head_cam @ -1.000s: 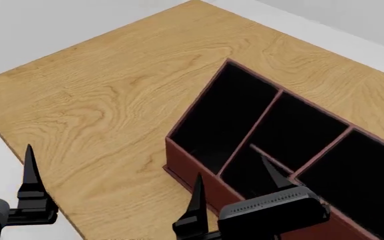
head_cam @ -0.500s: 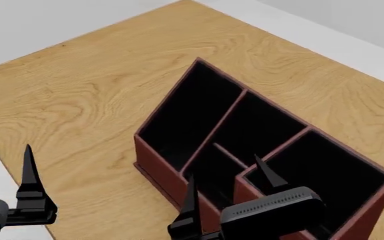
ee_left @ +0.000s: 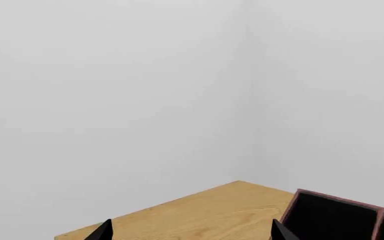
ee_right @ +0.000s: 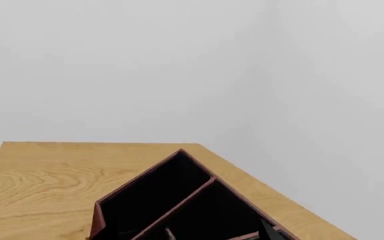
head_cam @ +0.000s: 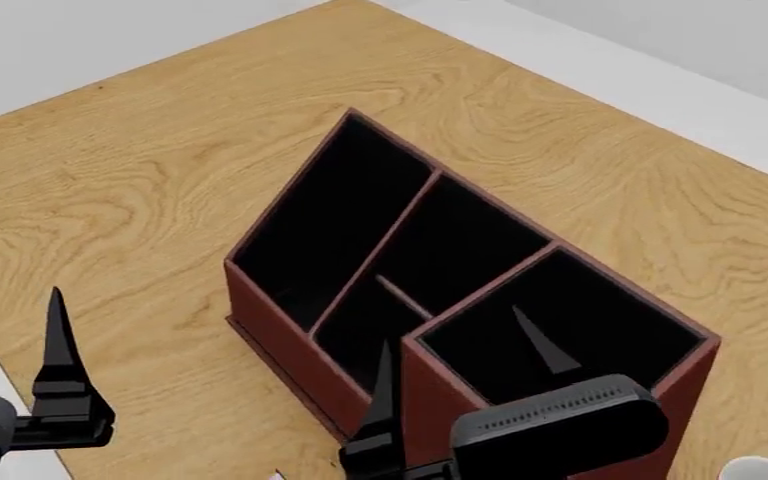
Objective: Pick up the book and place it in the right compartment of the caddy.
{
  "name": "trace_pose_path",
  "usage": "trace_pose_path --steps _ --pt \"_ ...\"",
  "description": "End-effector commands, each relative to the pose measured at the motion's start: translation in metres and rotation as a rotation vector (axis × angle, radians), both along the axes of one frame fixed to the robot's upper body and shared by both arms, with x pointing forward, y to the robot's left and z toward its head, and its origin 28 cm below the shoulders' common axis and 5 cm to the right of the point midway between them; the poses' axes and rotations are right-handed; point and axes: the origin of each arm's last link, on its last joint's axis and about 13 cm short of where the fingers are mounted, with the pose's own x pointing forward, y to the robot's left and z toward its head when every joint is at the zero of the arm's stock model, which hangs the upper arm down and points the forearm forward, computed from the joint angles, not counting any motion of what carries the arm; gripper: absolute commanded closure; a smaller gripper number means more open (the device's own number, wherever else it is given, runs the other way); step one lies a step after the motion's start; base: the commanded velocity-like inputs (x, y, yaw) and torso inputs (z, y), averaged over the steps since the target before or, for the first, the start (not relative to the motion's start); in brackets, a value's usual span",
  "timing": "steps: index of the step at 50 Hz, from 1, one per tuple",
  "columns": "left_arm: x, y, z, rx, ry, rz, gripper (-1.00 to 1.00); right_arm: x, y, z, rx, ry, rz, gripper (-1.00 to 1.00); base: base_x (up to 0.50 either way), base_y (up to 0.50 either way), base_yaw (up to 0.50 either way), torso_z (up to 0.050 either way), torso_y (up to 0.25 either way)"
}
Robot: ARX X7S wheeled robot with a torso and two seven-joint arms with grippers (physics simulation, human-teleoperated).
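Left wrist view: mostly pale grey wall. Low down, a corner of the wooden desk (ee_left: 199, 210) and a corner of the reddish-brown caddy (ee_left: 339, 201) with black lining. Two black fingertips (ee_left: 102, 231) of the left gripper (ee_left: 190, 232) set wide apart, nothing between them.

Head view: caddy (head_cam: 307, 352) lying at an angle on the desk (head_cam: 131, 180), four black-lined sections visible. Right compartment (head_cam: 560, 320), with the taller front wall, nearest the right gripper (head_cam: 464, 380), whose two pointed fingers stand spread with nothing held. Left gripper (head_cam: 59, 340) at the desk's near edge, only one finger in sight here. No book visible. A sliver of something white (head_cam: 755, 468) at the lower right corner, too little to identify.

Right wrist view: caddy (ee_right: 138, 192) on the desk (ee_right: 38, 175) under grey wall; two dark fingertips (ee_right: 267, 231) near its rim.
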Motion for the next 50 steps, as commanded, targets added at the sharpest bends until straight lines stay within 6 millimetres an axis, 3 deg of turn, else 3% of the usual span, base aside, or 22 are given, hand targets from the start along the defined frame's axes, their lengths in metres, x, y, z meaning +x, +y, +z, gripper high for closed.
trace_pose_path --steps 1,13,19,25,28,30,33,34,36,50 --pt "0.001 0.001 0.0 0.001 0.002 0.004 -1.0 0.0 0.0 0.0 0.016 -0.004 0.006 -1.0 0.01 0.01 0.0 0.0 0.0" --pt "0.0 0.001 0.001 -0.003 -0.001 0.004 -1.0 -0.003 0.003 0.005 -0.038 0.038 0.013 -1.0 0.0 0.0 0.0 0.0 0.0" --pt "0.001 0.008 0.005 -0.034 0.004 0.014 -1.0 -0.023 0.005 0.035 -0.08 0.066 0.047 -1.0 0.0 0.0 0.0 0.0 0.0" --pt "-0.001 0.012 0.01 -0.051 -0.007 0.028 -1.0 -0.033 0.01 0.08 -0.125 0.132 0.08 -1.0 0.0 0.0 0.0 0.0 0.0" --pt "-0.002 0.014 0.012 -0.057 -0.014 0.032 -1.0 -0.029 0.009 0.096 -0.105 0.163 0.101 -1.0 0.0 0.0 0.0 0.0 0.0" --pt "-0.002 0.016 0.013 -0.064 -0.017 0.039 -1.0 -0.016 0.001 0.112 -0.077 0.166 -0.021 -1.0 0.0 0.0 0.0 0.0 0.0" --pt "-0.002 0.017 0.015 -0.071 -0.021 0.045 -1.0 -0.013 0.012 0.127 -0.09 0.21 -0.049 -1.0 0.0 0.0 0.0 0.0 0.0" --pt "-0.002 0.018 0.015 -0.074 -0.022 0.045 -1.0 -0.015 0.016 0.131 -0.11 0.243 -0.023 -1.0 0.0 0.0 0.0 0.0 0.0" --pt "-0.001 0.019 0.015 -0.074 -0.023 0.054 -1.0 -0.029 0.021 0.137 -0.149 0.322 0.198 -1.0 0.0 0.0 0.0 0.0 0.0" --pt "0.003 0.034 0.017 -0.102 -0.024 0.126 -1.0 -0.02 0.038 0.146 -0.227 0.571 0.301 -1.0 0.0 0.0 0.0 0.0 0.0"
